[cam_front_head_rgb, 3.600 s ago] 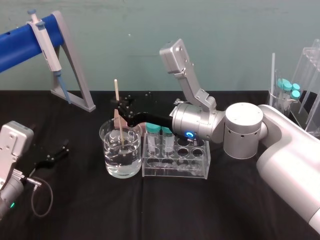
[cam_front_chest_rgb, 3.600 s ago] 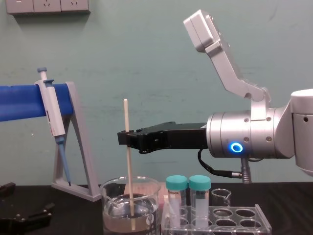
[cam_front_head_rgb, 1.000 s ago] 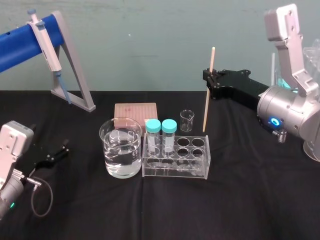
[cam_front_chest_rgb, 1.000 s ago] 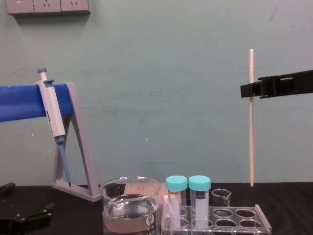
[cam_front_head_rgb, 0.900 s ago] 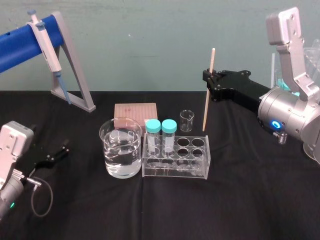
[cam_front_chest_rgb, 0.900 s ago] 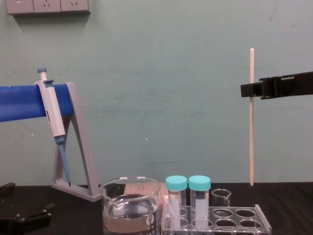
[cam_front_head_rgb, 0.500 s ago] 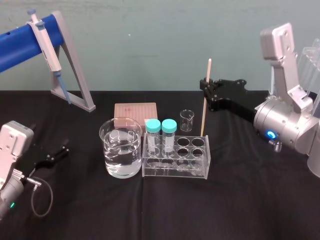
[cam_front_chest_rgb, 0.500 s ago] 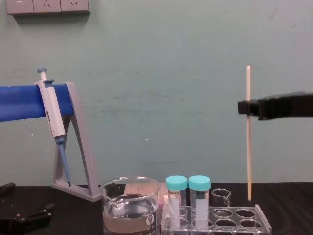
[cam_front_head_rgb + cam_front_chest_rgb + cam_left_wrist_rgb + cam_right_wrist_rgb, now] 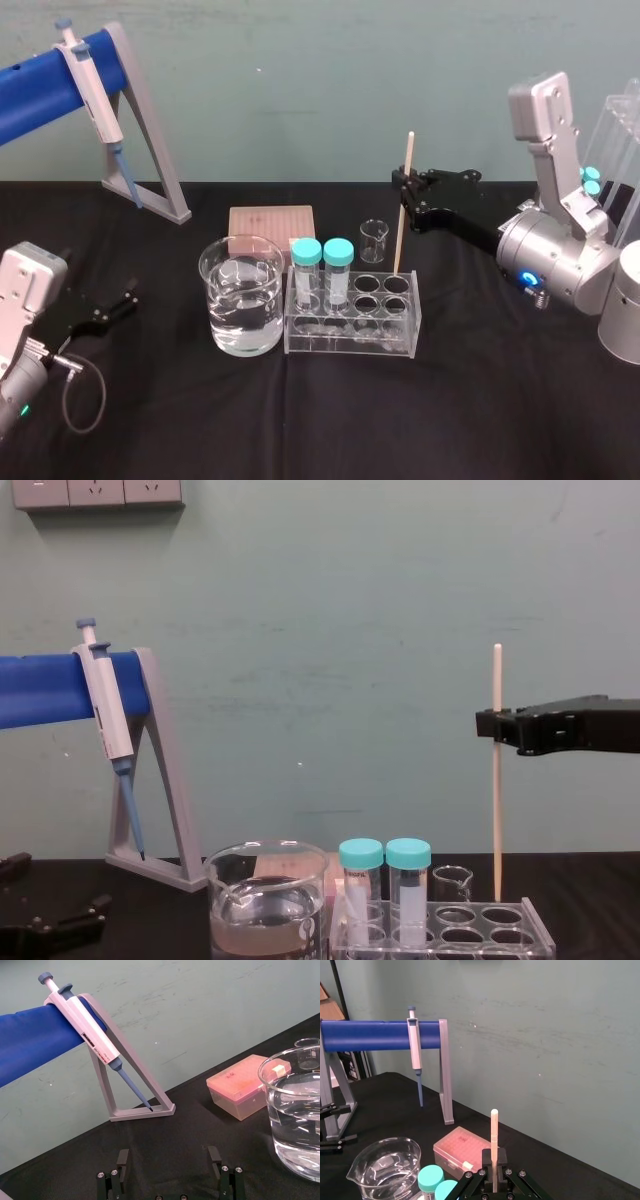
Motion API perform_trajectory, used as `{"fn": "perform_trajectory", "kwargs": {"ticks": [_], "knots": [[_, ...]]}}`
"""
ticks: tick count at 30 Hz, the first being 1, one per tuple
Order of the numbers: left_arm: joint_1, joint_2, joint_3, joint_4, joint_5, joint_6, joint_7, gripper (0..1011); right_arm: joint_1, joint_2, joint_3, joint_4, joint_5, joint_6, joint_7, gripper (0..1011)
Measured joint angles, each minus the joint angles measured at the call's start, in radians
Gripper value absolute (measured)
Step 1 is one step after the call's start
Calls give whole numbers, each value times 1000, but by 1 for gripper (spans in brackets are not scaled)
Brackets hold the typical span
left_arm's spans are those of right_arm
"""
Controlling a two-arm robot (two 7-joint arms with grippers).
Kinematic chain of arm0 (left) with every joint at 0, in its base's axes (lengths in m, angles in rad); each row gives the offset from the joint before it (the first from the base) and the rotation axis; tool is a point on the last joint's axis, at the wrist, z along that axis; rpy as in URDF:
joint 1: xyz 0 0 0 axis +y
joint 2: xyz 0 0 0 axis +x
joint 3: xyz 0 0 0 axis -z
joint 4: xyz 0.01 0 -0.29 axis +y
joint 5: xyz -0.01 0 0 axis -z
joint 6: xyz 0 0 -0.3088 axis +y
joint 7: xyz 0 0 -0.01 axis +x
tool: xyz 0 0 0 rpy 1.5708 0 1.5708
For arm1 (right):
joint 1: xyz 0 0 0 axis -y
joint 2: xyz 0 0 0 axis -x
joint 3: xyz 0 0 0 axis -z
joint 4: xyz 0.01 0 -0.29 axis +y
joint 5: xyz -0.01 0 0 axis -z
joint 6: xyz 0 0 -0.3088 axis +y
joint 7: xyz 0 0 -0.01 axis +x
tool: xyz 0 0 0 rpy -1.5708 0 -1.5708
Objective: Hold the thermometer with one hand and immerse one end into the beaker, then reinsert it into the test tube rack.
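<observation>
The thermometer (image 9: 400, 245) is a thin cream rod held upright, with my right gripper (image 9: 403, 184) shut on its upper part. Its lower tip sits level with the top of the clear test tube rack (image 9: 350, 342), over the rear right holes. From the chest view the thermometer (image 9: 496, 810) hangs from the right gripper (image 9: 487, 725) down to the rack (image 9: 540, 936). The large beaker (image 9: 242, 295) of water stands just left of the rack. My left gripper (image 9: 168, 1160) rests open on the table at the far left, away from everything.
Two teal-capped tubes (image 9: 322, 270) stand in the rack's left holes. A tiny glass beaker (image 9: 373, 240) and a pink box (image 9: 270, 222) sit behind. A grey stand with a blue bar holds a pipette (image 9: 95, 90) at back left. More tubes (image 9: 580, 178) stand at far right.
The right gripper has carried the thermometer out of the beaker, up and to the right, then over the last second left and down until its tip reaches the rack's top.
</observation>
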Motion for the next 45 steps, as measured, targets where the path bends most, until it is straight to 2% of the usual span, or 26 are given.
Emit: {"fn": "perform_trajectory", "kwargs": {"ticks": [15, 45], "knots": [[0, 0, 0, 0, 0, 0, 0, 1003, 15, -19, -5, 56, -18, -8, 22, 55], [0, 0, 0, 0, 0, 0, 0, 1004, -17, -45, 3, 144, -32, -39, 40, 56]]}}
